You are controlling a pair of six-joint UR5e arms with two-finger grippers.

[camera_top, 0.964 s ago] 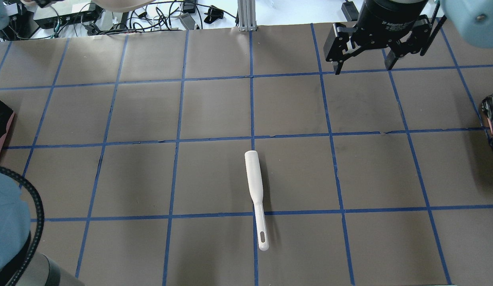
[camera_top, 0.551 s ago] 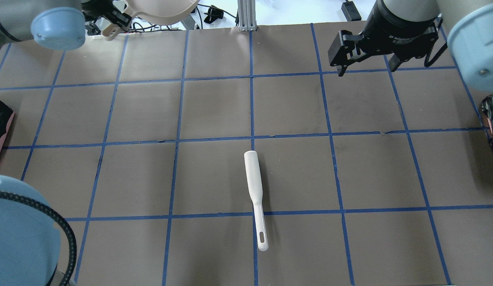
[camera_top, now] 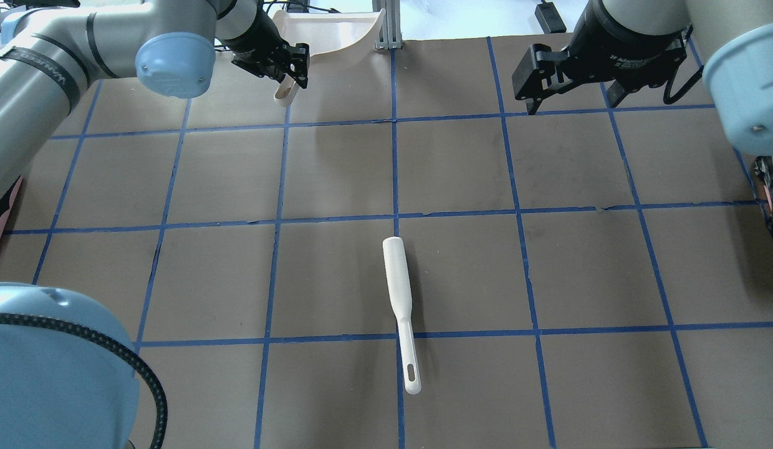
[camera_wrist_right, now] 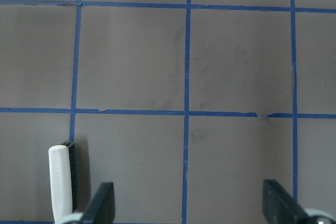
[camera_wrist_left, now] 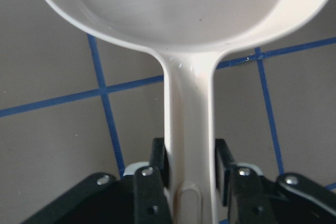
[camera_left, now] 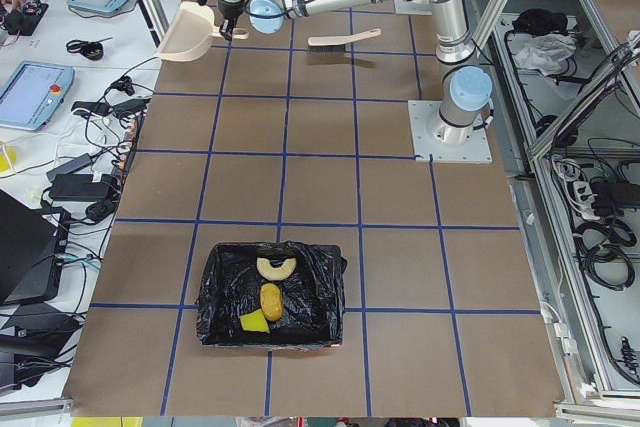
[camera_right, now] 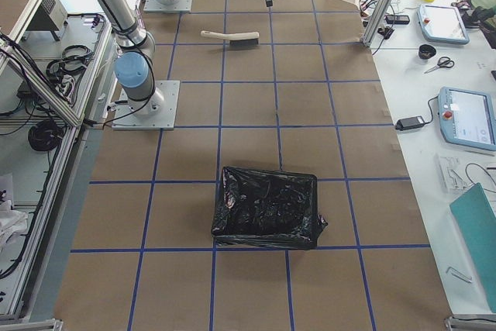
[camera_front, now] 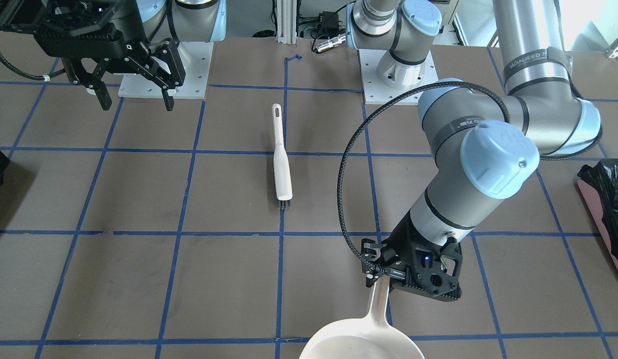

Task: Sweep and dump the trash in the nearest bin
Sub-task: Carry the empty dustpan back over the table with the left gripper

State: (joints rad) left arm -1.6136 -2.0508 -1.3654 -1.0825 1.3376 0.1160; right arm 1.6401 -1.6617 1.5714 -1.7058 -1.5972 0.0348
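My left gripper (camera_wrist_left: pixel 190 169) is clamped on the slim handle of the smooth cream dustpan (camera_top: pixel 327 34), whose rounded scoop hangs at the table's far edge. My right gripper (camera_front: pixel 137 99) is spread wide and empty. The potato-like chunk (camera_left: pixel 271 300), sponge wedge (camera_left: pixel 253 321) and curved twisted piece (camera_left: pixel 274 267) lie inside the crinkled, glossy black-lined bin (camera_left: pixel 215 292); the white brush (camera_top: pixel 397 280) lies alone mid-table, with bare squares around it.

Brown gridded table (camera_top: pixel 548 262) — white brush (camera_top: pixel 399 293) mid-table, lined bin (camera_left: pixel 215 292) at end

You've got one brush (camera_top: pixel 397 280), one dustpan (camera_top: pixel 336 34), two bins, the left bin (camera_left: pixel 215 287) and the right bin (camera_right: pixel 310 222), and three bits of trash: chunk (camera_left: pixel 271 301), sponge (camera_left: pixel 252 322), twist (camera_left: pixel 275 267).
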